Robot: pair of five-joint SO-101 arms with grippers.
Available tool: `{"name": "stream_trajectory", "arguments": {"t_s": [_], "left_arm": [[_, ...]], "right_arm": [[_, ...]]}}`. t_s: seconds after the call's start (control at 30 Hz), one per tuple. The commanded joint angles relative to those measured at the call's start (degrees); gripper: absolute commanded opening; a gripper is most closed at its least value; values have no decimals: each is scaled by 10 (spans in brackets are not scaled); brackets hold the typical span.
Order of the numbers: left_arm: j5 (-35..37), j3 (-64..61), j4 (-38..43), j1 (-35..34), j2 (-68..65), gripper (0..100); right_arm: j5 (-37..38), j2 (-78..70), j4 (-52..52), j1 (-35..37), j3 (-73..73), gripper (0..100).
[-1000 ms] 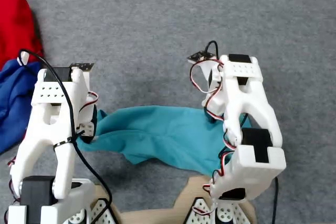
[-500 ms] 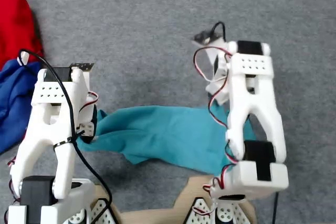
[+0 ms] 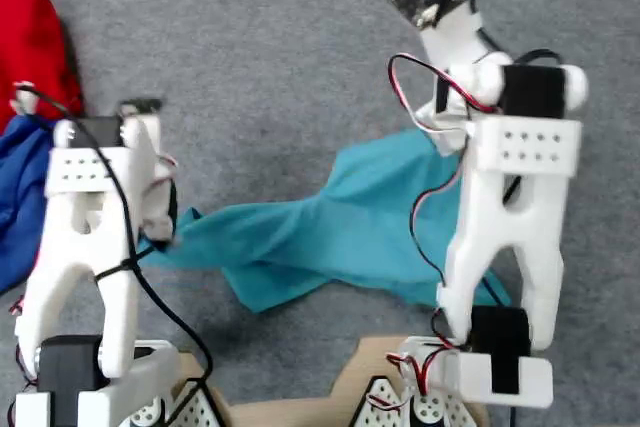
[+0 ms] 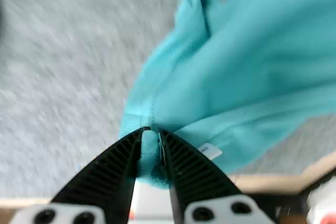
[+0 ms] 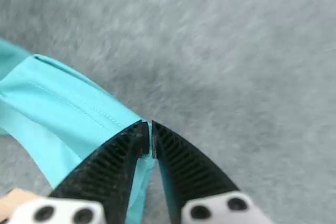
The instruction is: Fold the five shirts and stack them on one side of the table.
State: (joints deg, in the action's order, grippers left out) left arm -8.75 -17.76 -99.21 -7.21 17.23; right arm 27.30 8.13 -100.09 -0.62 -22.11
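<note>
From above: shows the teal shirt [image 3: 330,237] stretched over the grey table [image 3: 250,67] between both arms, red shirt [image 3: 30,27] and blue shirt [image 3: 20,197] at one edge. Left wrist: shows the left gripper [image 4: 151,132] clamped on the teal shirt's hem. Right wrist: shows the right gripper [image 5: 148,135] nipping its edge.

- In the high view the teal shirt [image 3: 330,232] runs behind the right arm [image 3: 510,197] at 3 o'clock, so its end there is hidden.
- Its 9 o'clock end slips under the left arm [image 3: 90,207].
- The red shirt [image 3: 30,37], at 10 o'clock, is cut off by the picture's edge.
- The blue shirt [image 3: 20,187], at 9 o'clock, is cut by the same edge and partly covered by the left arm.
- In the left wrist view the surface [image 4: 52,77] is blurred, and the white tag [image 4: 210,151] is too small to read.
</note>
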Motion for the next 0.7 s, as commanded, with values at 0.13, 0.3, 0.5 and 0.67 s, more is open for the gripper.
{"name": "stream_trajectory", "arguments": {"t_s": [0.13,0.3,0.5,0.67], "left_arm": [[-1,288,-6,-29,22,19],[-2,426,-6,-25,22,19],[-4,548,-6,-25,22,19],[-2,673,-6,-28,22,19]], "right_arm": [[19,78,-19,-57,-167,5],[15,116,-18,-88,-257,5],[-14,145,-12,-125,-370,5],[-39,158,-2,-153,-456,9]]}}
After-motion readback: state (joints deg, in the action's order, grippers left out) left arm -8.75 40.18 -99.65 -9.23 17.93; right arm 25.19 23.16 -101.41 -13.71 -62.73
